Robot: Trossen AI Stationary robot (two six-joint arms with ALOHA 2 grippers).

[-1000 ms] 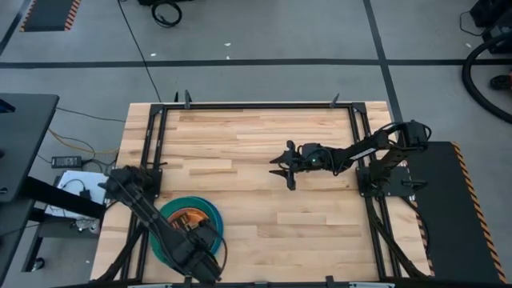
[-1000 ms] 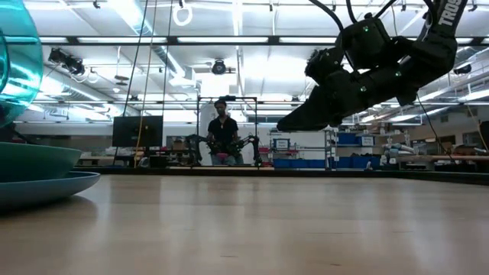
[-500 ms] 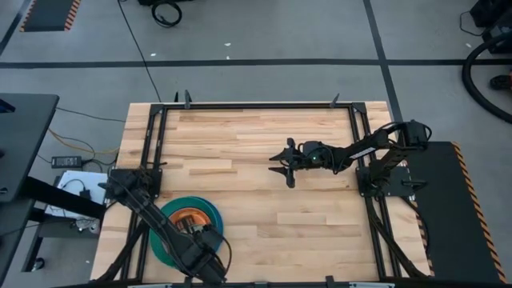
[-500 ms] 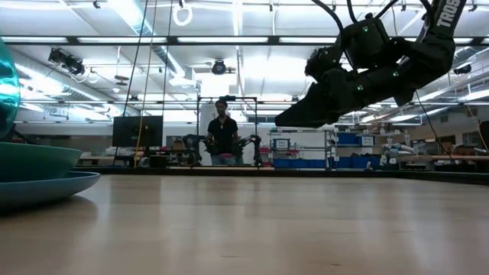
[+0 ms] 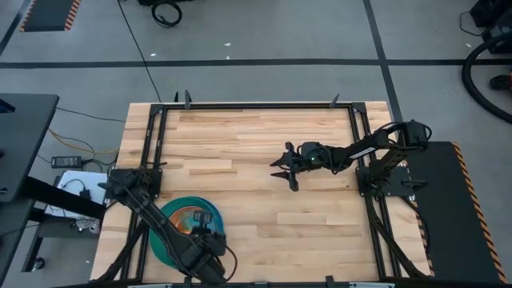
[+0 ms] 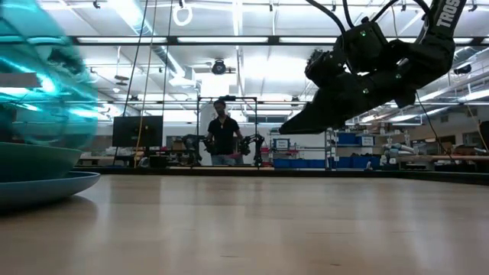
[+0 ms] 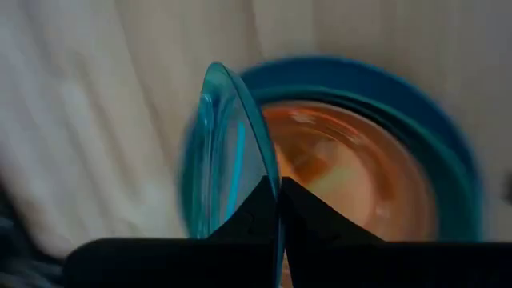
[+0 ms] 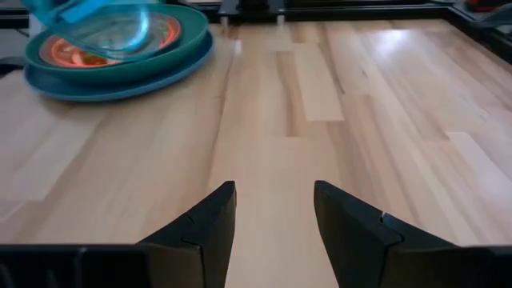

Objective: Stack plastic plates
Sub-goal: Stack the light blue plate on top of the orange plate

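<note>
cyan plate (image 7: 228, 152) pinched edgewise (left gripper (image 7: 278, 210)), above stack (image 8: 120, 56)

Bright ceiling strip lights (image 6: 153, 40) flood the room evenly, leaving a soft sheen on the table (image 6: 252, 221). The cyan plate (image 7: 232, 152), pinched in the left gripper (image 7: 278, 210), smears with motion blur; the stack beyond it is soft.

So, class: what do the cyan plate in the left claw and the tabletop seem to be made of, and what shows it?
Cyan plate: probably thin, glossy, translucent plastic; the stack shows through it. Tabletop: looks like pale wood with a smooth satin finish; jointed strips and grain lines are visible.
</note>
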